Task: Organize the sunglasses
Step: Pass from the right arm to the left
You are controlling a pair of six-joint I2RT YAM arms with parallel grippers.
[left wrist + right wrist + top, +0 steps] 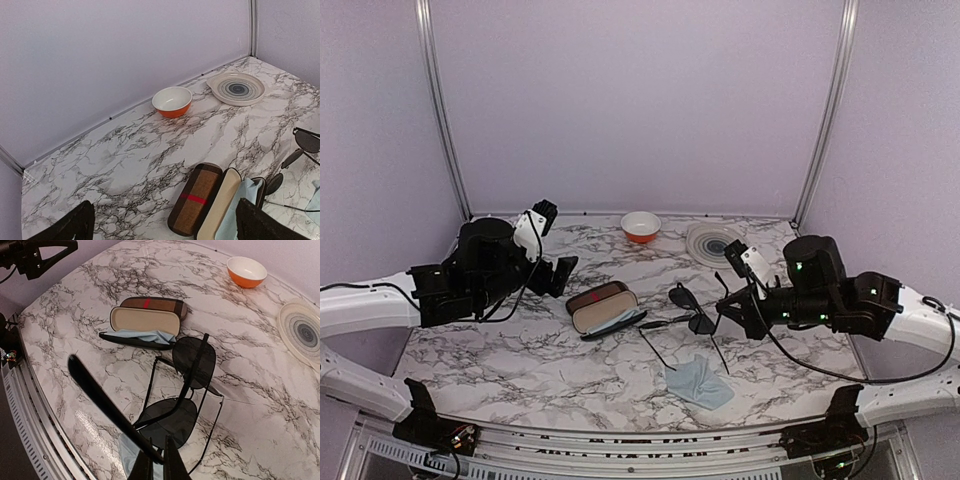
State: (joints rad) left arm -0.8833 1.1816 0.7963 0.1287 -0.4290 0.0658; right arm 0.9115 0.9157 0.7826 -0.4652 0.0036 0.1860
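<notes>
On the right half of the tabletop [520, 350], my right tool [157, 467] is pinched shut on a temple arm of the sunglasses [194, 362], whose lenses lie just left of it, with the open plaid case [145, 320] further left, its long axis running left to right.

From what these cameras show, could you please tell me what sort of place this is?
Probably a robot test booth, not a home: plain lilac walls and aluminium posts enclose a marble-patterned table, with the left arm and right arm mounted at its near edge.
</notes>
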